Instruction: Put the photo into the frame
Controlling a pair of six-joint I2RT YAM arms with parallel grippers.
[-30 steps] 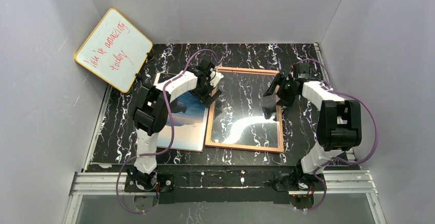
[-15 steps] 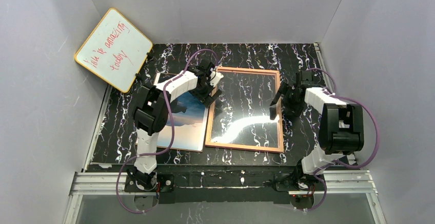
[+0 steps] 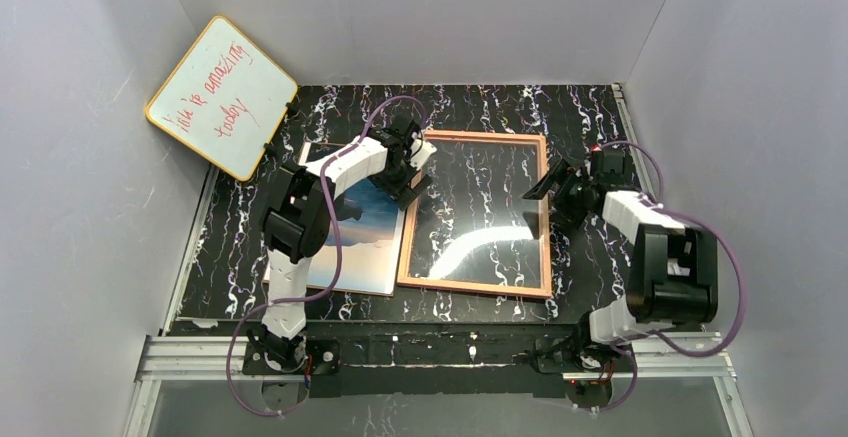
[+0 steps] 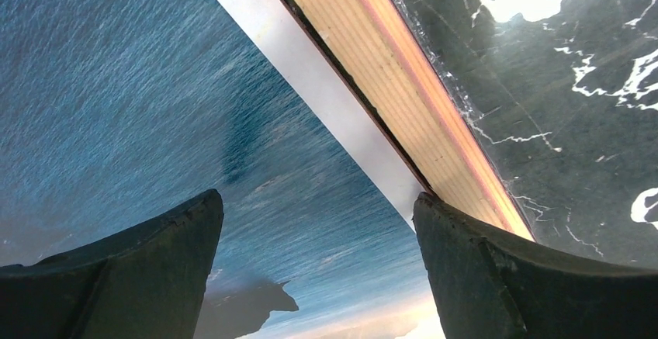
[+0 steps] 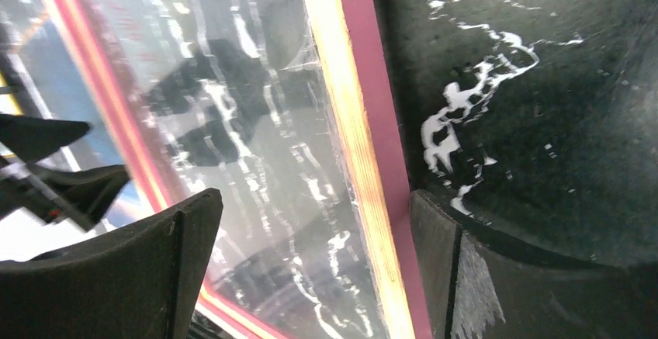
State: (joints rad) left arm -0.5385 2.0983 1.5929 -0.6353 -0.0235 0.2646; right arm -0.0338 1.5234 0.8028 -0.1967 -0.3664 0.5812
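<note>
Beneath left gripper [image 4: 318, 203]: photo [image 4: 116, 83] edge, frame [image 4: 403, 98] just beside.

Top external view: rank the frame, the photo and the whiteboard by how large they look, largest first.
1. The frame.
2. The photo, slightly smaller, partly hidden by the left arm.
3. The whiteboard; it sits propped above the table, perhaps nearer the camera, so its true size is unsure.

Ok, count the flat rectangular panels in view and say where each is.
3. The whiteboard leans at the far-left corner; the photo lies under the left arm; the frame lies just right of it. Another could hide under the photo.
</note>
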